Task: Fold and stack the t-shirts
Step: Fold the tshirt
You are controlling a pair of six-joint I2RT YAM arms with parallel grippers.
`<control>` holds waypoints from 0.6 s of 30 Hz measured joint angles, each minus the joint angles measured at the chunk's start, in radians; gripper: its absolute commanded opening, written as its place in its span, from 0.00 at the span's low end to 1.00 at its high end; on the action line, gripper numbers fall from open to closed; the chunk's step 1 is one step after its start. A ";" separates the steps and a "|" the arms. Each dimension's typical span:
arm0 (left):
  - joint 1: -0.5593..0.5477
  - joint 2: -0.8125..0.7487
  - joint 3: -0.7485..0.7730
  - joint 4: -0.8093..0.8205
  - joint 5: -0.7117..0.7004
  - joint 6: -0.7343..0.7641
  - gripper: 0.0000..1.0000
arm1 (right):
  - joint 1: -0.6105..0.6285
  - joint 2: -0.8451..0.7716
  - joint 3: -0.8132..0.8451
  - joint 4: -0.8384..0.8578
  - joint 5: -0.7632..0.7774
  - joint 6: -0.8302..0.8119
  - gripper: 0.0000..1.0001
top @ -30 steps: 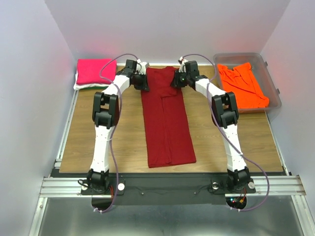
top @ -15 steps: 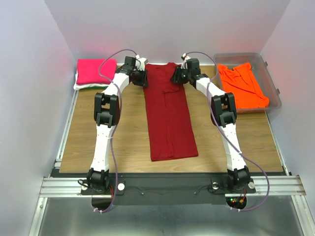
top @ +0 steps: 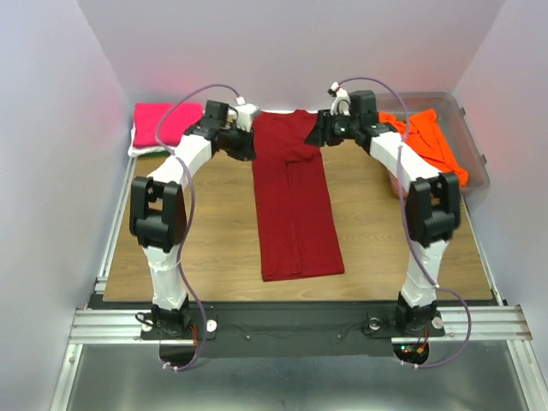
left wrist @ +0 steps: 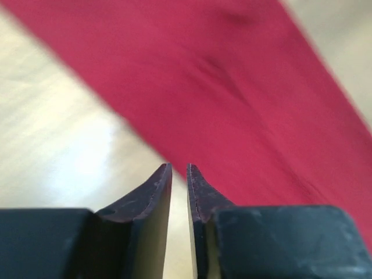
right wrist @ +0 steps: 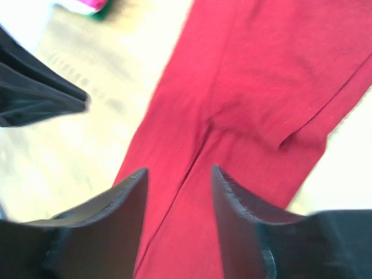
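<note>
Left gripper (left wrist: pixel 179 168) barely parted and empty at the cloth's edge, right gripper (right wrist: pixel 177 171) half open, empty too. Under both, the long dark red cloth t-shirt (top: pixel 295 205) runs 12 to 6 down the wooden bench (top: pixel 214 231). Best bet: pinch both collar corners level and carry them toward 6 together. Count: one red, one folded hot pink t-shirt (top: pixel 161 124) at 10, one bright orange t-shirt (top: pixel 428 145) in the clear plastic tub (top: pixel 476 154) at 2.

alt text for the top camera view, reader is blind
A dark red shirt, folded into a long strip, lies on the table with the left gripper and right gripper at its far end. A pink shirt sits folded far left; an orange shirt lies in a clear tub far right.
</note>
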 measured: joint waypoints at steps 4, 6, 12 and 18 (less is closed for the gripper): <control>-0.092 -0.142 -0.219 0.024 0.053 0.065 0.23 | 0.000 -0.179 -0.175 -0.032 -0.040 -0.065 0.47; -0.140 -0.167 -0.333 0.047 0.076 0.092 0.22 | 0.001 -0.243 -0.319 -0.061 -0.053 -0.096 0.46; -0.251 -0.167 -0.542 0.021 0.074 0.157 0.14 | 0.003 -0.265 -0.632 -0.151 -0.056 -0.147 0.43; -0.261 -0.172 -0.576 0.023 0.066 0.215 0.12 | 0.024 -0.286 -0.736 -0.186 -0.076 -0.173 0.41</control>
